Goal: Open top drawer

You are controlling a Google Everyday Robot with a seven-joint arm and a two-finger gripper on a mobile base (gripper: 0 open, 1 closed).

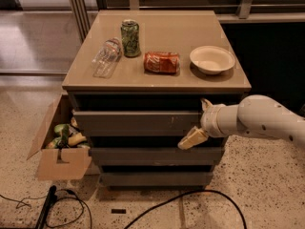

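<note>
A cardboard box stands open on the floor against the left side of the cabinet, with greenish and pale items inside that are too small to name. On the cabinet's top, near its left edge, a clear plastic bottle lies on its side. Just right of the bottle a green can stands upright. A red can lies on its side at the middle of the cabinet's top, and a pale bowl sits near the right edge, apart from the can.

The top drawer is the uppermost front of the cabinet, under a dark gap below the tabletop, with pale scratches right of its centre. Its interior does not show. Two narrower drawer fronts sit beneath it.

At the right end of the top drawer the gripper has its fingers spread, one at the front's upper edge and one at its lower edge. Whether they press the front cannot be told. The white arm reaches in from the cabinet's right side.
</note>
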